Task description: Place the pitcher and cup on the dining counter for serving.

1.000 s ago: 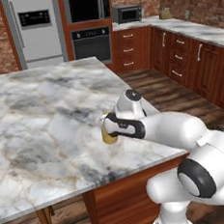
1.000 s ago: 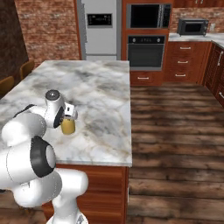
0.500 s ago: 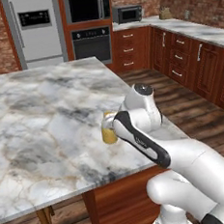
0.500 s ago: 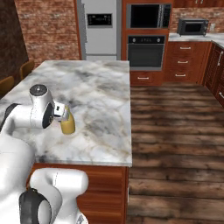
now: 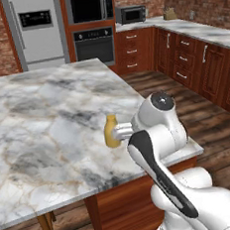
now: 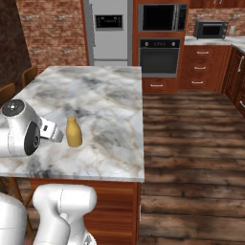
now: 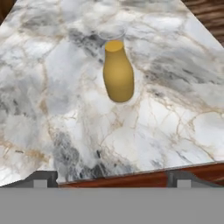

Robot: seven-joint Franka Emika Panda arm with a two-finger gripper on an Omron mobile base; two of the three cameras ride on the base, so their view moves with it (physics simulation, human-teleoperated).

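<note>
Gripper [image 7: 109, 178]: I see its fingers spread wide, holding nothing, drawn back from the pitcher.
Pitcher [image 7: 117, 72]: upright on the marble surface [image 5: 43, 124], near my edge, untouched.

Base views flank dining counter [image 5: 48, 123]; hand view closer.

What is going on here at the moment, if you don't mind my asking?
The mustard-yellow bottle-shaped pitcher stands upright on the grey-white veined marble dining counter, near its front edge. The white arm's gripper is apart from the pitcher, fingertips spread wide and holding nothing. The pitcher looks already placed.
</note>
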